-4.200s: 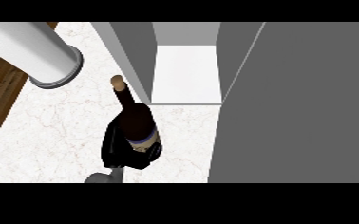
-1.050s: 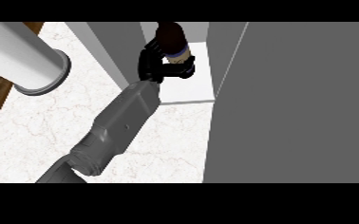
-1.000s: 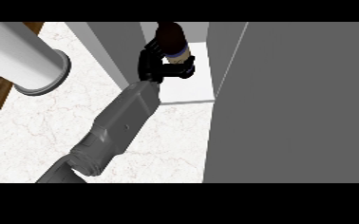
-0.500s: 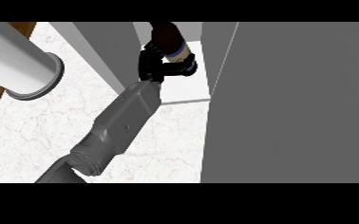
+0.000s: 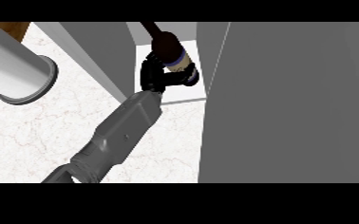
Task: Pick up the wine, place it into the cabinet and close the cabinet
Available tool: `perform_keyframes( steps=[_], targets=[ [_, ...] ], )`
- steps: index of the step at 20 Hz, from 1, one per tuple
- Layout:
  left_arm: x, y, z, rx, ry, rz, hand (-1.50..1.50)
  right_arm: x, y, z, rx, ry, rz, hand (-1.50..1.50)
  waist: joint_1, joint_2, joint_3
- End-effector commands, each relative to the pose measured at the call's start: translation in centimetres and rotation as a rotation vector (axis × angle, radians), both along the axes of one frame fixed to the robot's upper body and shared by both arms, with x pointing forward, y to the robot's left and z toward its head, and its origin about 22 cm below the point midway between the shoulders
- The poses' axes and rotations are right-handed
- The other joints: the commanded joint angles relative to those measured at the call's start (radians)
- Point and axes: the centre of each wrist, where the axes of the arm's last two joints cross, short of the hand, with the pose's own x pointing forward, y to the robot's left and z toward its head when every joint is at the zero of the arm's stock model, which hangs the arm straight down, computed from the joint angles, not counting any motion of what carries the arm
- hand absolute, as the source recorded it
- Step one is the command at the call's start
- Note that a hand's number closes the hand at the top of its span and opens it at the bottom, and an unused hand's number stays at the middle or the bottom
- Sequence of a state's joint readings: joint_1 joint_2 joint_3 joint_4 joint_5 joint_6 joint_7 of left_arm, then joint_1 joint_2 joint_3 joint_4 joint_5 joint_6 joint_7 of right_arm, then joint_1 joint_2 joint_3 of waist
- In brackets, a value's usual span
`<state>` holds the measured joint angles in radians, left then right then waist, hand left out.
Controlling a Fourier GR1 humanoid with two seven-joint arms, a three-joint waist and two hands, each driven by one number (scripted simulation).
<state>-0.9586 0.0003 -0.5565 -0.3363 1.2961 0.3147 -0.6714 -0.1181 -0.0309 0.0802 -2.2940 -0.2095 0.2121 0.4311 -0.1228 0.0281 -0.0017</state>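
The wine bottle is dark, with a pale label edged in blue, and it leans with its neck toward the top of the view. My left hand is shut on its lower body, with the grey forearm running up from the lower left. Hand and bottle are inside the open cabinet, above its white floor. The bottle's base is partly hidden by the fingers, so I cannot tell whether it touches the floor. The cabinet's door is a large grey panel standing open on the right. My right hand does not show.
The cabinet's grey left wall stands close beside the hand. A big pale cylinder lies at the left edge over the white marble counter. A strip of brown shows at the top left corner.
The left hand carried the bottle from the counter up into the cabinet. Over the last second it moved a little lower in the view and the bottle tipped further.
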Motion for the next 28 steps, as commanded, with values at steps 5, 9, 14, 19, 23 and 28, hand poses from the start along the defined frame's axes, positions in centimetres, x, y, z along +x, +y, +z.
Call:
perform_keyframes(
  steps=[5,9,14,19,23,28],
  targets=[
    [0.0,-1.7,1.7,-0.055,-0.017,0.069,1.50,0.3,0.8,0.2,0.010,0.000,0.030,-1.50,-0.024,0.006,-0.001],
    [-0.2,-1.4,1.1,-0.088,0.016,0.086,-1.50,0.6,-0.6,0.1,-0.014,-0.004,-0.002,-1.50,-0.010,0.005,0.000],
    [0.3,-2.0,2.1,-0.081,-0.018,0.109,-1.50,0.1,-0.1,0.4,-0.001,-0.007,0.004,-1.50,-0.017,0.004,0.000],
    [0.9,-1.8,2.4,-0.024,-0.001,0.124,-1.50,0.5,0.7,0.5,0.019,-0.024,0.009,-1.50,-0.009,0.008,0.000],
    [1.1,-1.9,2.5,0.116,-0.037,0.099,-1.50,0.6,0.8,0.0,0.003,0.010,0.000,-1.50,-0.009,0.007,0.001],
    [0.4,-2.2,1.8,0.162,-0.080,0.057,-1.50,0.4,-0.1,0.1,0.010,-0.002,0.001,-1.50,0.000,0.002,0.001]
  ],
)
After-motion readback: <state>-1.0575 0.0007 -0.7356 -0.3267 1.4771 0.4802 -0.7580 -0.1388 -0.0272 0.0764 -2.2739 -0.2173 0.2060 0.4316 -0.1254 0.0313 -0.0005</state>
